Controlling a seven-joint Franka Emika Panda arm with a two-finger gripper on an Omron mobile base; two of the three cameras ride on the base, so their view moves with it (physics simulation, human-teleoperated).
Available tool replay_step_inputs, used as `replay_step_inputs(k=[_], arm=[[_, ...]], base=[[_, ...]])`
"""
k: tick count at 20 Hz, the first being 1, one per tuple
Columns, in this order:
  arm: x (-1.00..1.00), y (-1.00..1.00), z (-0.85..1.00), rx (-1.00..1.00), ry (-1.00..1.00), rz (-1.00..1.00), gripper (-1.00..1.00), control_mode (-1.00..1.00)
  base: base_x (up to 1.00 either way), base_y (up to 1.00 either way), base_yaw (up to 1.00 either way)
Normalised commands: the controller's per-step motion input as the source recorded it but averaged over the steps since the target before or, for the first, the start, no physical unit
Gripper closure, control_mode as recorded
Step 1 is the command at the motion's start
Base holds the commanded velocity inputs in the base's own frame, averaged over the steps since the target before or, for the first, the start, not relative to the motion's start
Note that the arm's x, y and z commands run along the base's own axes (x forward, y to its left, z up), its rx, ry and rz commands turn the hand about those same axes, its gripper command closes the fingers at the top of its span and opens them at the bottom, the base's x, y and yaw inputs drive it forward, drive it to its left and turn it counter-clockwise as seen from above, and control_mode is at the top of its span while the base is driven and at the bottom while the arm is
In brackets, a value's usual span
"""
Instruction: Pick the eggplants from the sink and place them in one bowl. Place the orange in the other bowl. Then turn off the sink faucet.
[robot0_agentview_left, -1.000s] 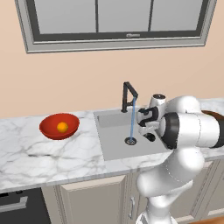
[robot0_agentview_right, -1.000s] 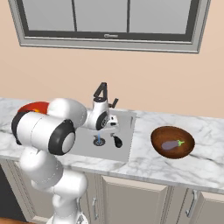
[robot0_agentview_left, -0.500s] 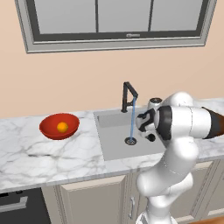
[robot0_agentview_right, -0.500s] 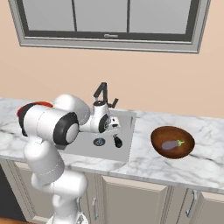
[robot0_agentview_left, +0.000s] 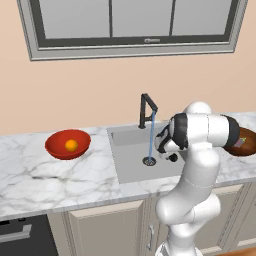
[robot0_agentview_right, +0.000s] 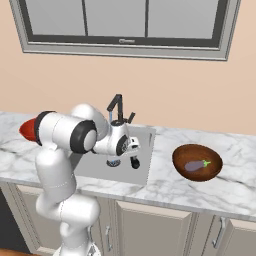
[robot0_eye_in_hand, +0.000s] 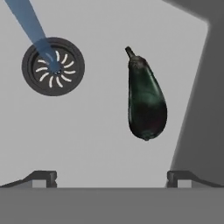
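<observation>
The tool (robot0_eye_in_hand: 111, 177) hangs over the sink (robot0_agentview_left: 131, 167) with its tips spread wide and nothing between them. Just beyond lies the dark eggplant (robot0_eye_in_hand: 146, 102) on the basin floor, beside the drain (robot0_eye_in_hand: 53, 66), where water falls from the faucet (robot0_agentview_left: 146, 111). Farther off on the worktop (robot0_agentview_right: 200, 187), the pale eggplant (robot0_agentview_right: 196, 165) sits in the brown bowl (robot0_agentview_right: 197, 162) and the orange (robot0_agentview_left: 71, 145) in the red bowl (robot0_agentview_left: 67, 144).

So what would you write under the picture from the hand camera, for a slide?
Open gripper looking down on the dark eggplant lying on the sink floor, water stream running into the drain.
</observation>
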Motion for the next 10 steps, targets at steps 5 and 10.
replay_step_inputs(k=[5,10], arm=[[0.34,-0.08,-0.15,0.00,0.00,0.04,-1.00,-1.00],[0.28,-0.17,-0.16,-0.02,0.00,0.07,-1.00,-1.00]], base=[[0.00,0.00,0.00],[0.00,0.00,0.00]])
